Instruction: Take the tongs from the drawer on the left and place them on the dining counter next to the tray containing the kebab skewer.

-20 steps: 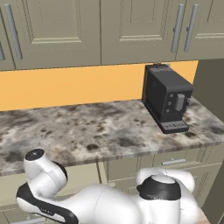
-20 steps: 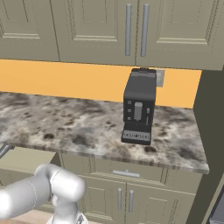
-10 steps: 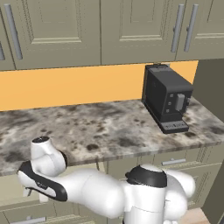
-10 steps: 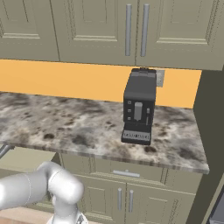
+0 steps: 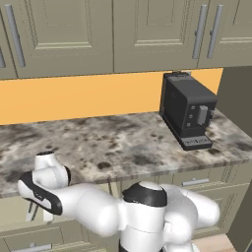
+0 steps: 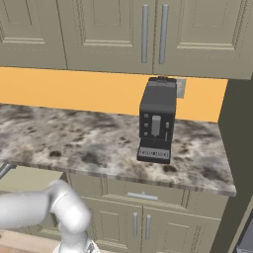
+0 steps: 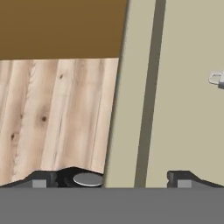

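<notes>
My gripper is open, its two dark fingertips spread wide with nothing between them. It points down at the front edge of the open sage-grey drawer; the end of the silver tongs shows at the right edge. In the left base view my arm reaches low to the left, with the wrist in front of the drawer under the wall counter. The drawer and the silver tongs in it show at the left edge of the right base view. The tongs are partly hidden. The tray, skewer and dining counter are out of view.
A black coffee machine stands on the granite wall counter, below the upper cabinets. A narrower drawer and cabinet doors sit under it. Wooden floor lies below the hand.
My arm has swung further left and forward toward the left drawer; its dark shoulder joint has shifted left in the left base view. The counter and coffee machine have stayed put.
</notes>
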Available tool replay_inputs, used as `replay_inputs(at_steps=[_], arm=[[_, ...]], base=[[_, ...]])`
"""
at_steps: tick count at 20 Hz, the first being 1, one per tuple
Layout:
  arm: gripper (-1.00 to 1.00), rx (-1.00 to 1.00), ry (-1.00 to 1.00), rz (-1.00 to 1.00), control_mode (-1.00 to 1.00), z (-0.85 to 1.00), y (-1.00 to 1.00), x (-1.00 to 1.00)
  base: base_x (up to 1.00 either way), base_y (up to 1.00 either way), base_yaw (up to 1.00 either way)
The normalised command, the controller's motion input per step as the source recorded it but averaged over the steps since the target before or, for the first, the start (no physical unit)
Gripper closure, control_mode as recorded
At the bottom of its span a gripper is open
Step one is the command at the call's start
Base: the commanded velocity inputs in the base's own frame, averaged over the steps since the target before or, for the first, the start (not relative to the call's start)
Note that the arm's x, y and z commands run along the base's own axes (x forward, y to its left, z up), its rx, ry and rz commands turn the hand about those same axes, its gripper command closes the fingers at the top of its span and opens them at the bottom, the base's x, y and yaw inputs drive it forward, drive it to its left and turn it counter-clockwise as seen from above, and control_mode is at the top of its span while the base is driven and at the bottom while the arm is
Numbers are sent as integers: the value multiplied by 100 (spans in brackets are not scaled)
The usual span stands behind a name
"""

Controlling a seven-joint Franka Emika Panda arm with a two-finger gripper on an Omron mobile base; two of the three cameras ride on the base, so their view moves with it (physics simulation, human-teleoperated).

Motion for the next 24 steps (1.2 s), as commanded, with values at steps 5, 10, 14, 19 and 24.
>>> replay_inputs(at_steps=[5, 10, 14, 19, 24], arm=[[-100, -2, 3, 0, -100, -30, 20, 6], [-100, 0, 9, 0, -100, -20, 11, 17], [-100, -1, 10, 0, -100, -42, 16, 1], [-100, 0, 7, 0, -100, -41, 12, -10], [-100, -1, 6, 0, -100, -35, 13, -46]], base=[[0, 0, 0], [0, 0, 0], [0, 0, 0], [0, 0, 0], [0, 0, 0]])
